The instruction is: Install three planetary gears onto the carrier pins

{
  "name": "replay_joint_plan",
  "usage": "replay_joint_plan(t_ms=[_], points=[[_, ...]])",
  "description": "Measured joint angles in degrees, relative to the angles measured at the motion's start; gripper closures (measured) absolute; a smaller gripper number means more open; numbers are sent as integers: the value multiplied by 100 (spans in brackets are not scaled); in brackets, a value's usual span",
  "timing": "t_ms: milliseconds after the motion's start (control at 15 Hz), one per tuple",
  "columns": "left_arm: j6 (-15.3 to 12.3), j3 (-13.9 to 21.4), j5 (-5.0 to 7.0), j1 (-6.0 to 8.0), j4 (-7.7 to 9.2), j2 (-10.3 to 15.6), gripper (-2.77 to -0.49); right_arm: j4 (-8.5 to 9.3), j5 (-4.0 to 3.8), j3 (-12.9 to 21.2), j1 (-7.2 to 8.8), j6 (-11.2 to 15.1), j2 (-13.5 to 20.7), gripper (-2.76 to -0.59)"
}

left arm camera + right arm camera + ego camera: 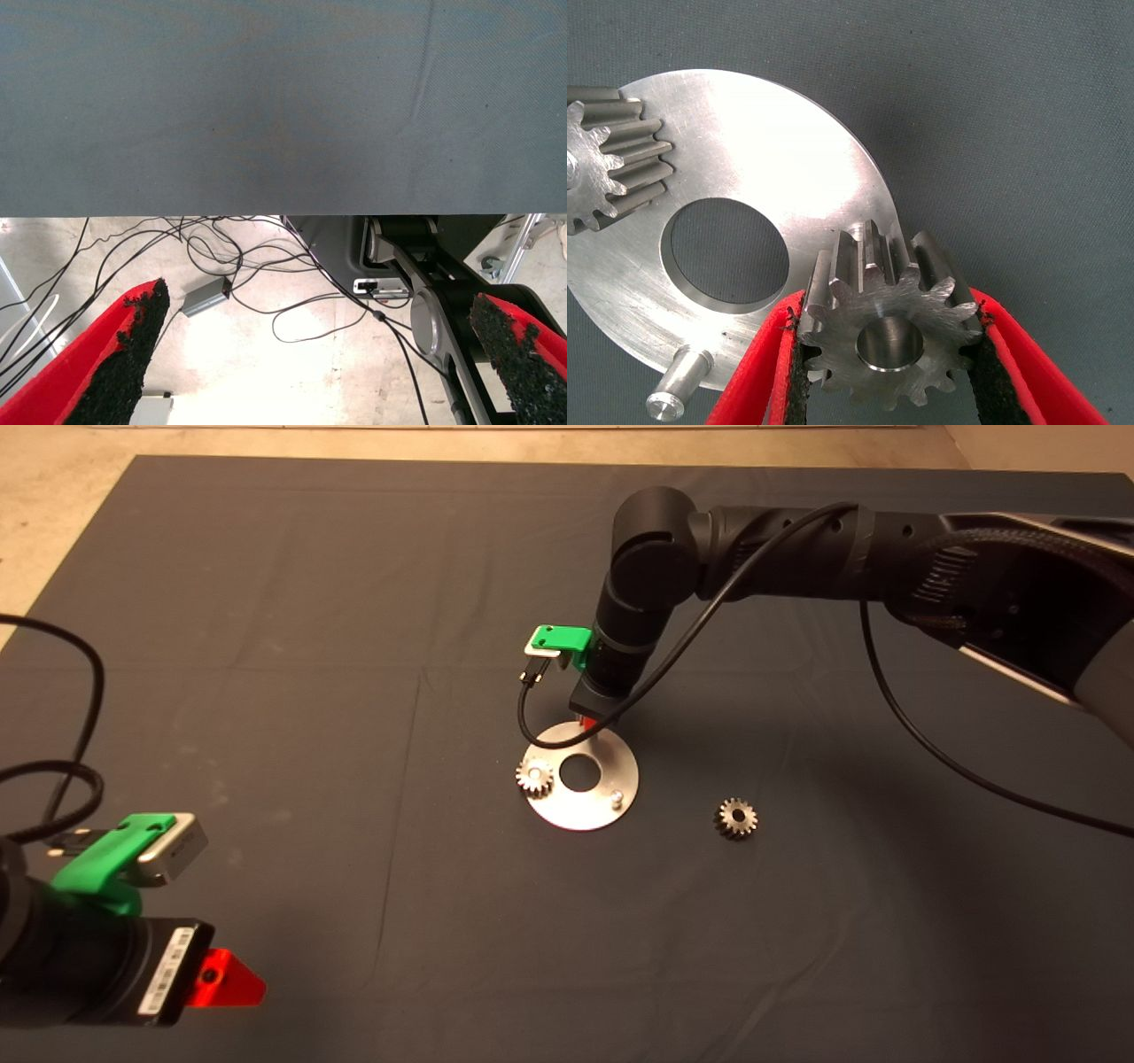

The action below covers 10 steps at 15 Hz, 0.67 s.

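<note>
- The right gripper (888, 372), black-bodied with two red fingers faced in black pads, is clamped on a small silvery-grey metal spur gear (890, 328), pads pressing opposite teeth and its round centre hole facing the wrist camera
- In the head view that right gripper (586, 726) stands nearly upright over the 12 o'clock edge of the flat shiny round metal disc (580, 815), which has a large centre hole; its own wrist hides the pin I judge to be there
- A second matching gear (535, 778) already sits on the disc at about 9 o'clock; a bare short silvery pin (616, 798) stands at about 4 o'clock
- The third matching gear (735, 817) lies loose on the dark mat (266, 646) covering the counter, well apart from the disc at its 3 o'clock side
- Main risk, as I judge it: the hole landing off the pin's centre, so the gear catches on the pin top, tilts, and slips between the pads
- Gripping on tooth tips gives little contact, so a sideways nudge could rotate or drop the gear
- The disc looks unfastened; a push on a pin could slide it and disturb the seated gear
- The left gripper (319, 354) waits at the head view's 7 o'clock corner, fingers spread wide, holding nothing, its camera showing floor cables beyond the mat edge
</note>
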<state>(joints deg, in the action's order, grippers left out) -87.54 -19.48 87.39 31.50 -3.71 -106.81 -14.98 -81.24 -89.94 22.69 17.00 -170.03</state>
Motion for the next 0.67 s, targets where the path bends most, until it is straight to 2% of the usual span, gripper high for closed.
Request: replay_joint_plan(t_ms=[667], points=[[0,0,1,0,12,1,-246,0,-12,11,-44,0,-45,-104]])
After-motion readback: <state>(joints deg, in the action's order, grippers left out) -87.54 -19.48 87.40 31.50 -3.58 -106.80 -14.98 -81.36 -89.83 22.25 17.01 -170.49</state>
